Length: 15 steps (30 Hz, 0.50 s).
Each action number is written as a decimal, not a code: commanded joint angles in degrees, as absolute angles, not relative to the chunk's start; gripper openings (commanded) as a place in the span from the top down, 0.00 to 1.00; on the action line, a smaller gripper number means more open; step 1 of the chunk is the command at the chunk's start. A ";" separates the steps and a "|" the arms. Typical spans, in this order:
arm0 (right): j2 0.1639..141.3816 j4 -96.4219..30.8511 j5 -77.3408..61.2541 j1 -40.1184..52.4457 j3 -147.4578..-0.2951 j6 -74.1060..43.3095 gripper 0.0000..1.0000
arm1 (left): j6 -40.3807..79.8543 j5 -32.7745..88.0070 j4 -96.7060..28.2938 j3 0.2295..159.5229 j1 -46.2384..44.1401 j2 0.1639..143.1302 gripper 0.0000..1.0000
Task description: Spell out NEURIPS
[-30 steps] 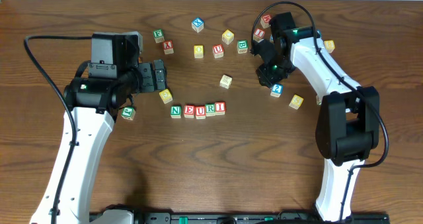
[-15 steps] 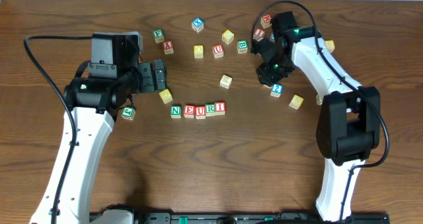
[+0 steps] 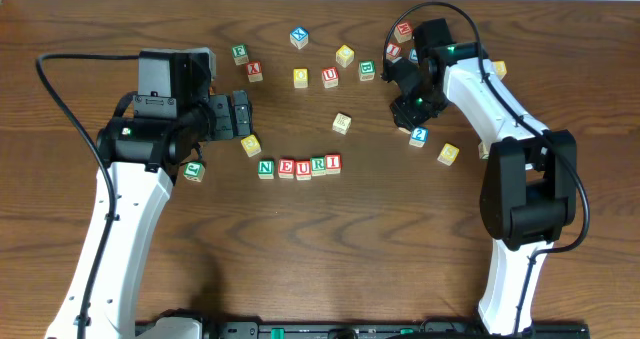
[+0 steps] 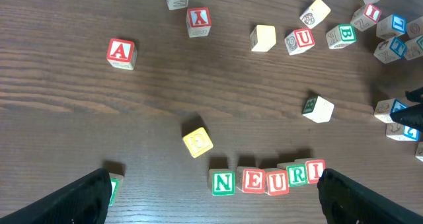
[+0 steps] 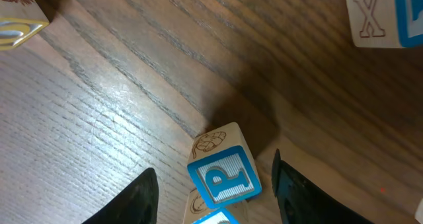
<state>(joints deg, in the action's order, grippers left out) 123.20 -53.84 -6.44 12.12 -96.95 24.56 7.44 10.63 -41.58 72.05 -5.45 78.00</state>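
The row N E U R I (image 3: 300,166) lies on the wooden table and also shows in the left wrist view (image 4: 268,179). My left gripper (image 3: 240,115) is open and empty, hovering behind the row's left end; its fingers (image 4: 228,201) frame the row from above. My right gripper (image 3: 404,116) is open and low over the table at the back right. A blue P block (image 5: 222,173) sits tilted between its fingers with gaps on both sides, leaning on another blue block (image 5: 210,218). In the overhead view the P block is hidden under the gripper.
Loose letter blocks lie scattered behind the row: a red A (image 3: 254,70), a U (image 3: 329,76), a green B (image 3: 367,70), a cream block (image 3: 342,123), a yellow one (image 3: 250,145). A blue block (image 3: 419,135) and a yellow one (image 3: 448,154) lie by the right arm. An X block (image 5: 373,16) lies near the right gripper.
My right gripper has shifted slightly toward the back of the table. The left arm and the blocks have not moved.
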 commanded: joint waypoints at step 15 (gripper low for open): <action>122.17 -51.83 -6.42 11.70 -93.30 25.26 0.54 | 7.11 10.96 -41.56 73.36 -5.37 77.47 0.02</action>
<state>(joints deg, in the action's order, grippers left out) 123.20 -51.96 -6.44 12.12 -93.97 24.56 7.44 10.63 -41.58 72.05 -5.45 78.00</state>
